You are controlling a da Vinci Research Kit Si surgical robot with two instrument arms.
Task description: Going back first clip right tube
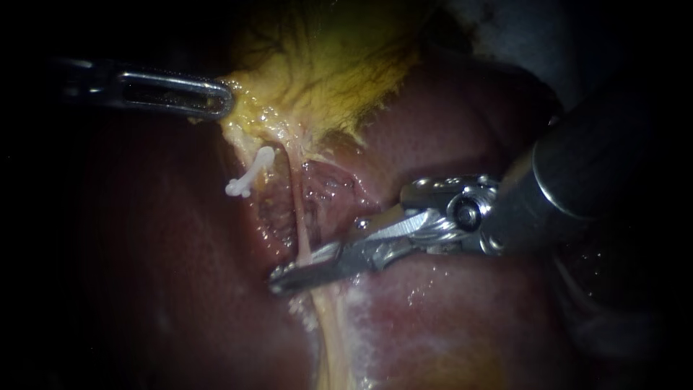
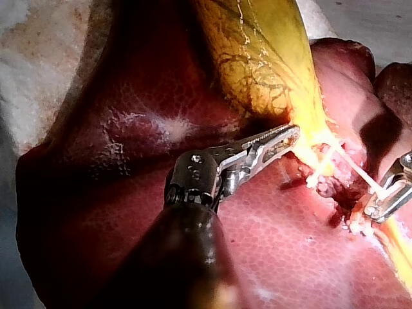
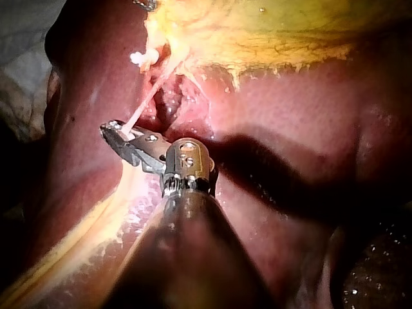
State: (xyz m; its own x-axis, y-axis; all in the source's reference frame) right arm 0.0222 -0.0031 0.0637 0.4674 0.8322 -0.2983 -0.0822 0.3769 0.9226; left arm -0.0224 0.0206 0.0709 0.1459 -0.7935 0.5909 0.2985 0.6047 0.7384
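Field: dark red liver (image 1: pixel 144 253) fills the background, darkness at the edges. In the left wrist view it lies on a pale cloth (image 2: pixel 38 71).

Clip (image 1: pixel 249 175): white, lying aslant on the pale tissue just under the yellow lower edge of the gallbladder (image 1: pixel 325 65). It also shows in the right wrist view (image 3: pixel 138 58), ahead of the right instrument. It sits just beside the thin pink tube (image 1: pixel 296 217), on the side toward the left instrument. I cannot tell whether it clasps this tube or a separate strand.

Tube: runs taut from the yellow tissue down to the right instrument (image 1: pixel 289 274). The clip is well apart from those jaws, up along the tube near its gallbladder end.

Right instrument: shaft enters from the right and its long jaws lie across the liver. The jaws are slightly parted, with a narrow gap showing. The tube (image 3: pixel 145 100) runs into that gap, as the right wrist view shows at the tip (image 3: pixel 112 132). No firm pinch from both sides is visible.

Left instrument (image 1: pixel 220 100): enters from the left, well apart from the clip. Its jaws are pressed together on the yellow edge of the gallbladder. The left wrist view shows the tip (image 2: pixel 290 134) pinching that edge, with the gallbladder body (image 2: pixel 257 51) beyond it.
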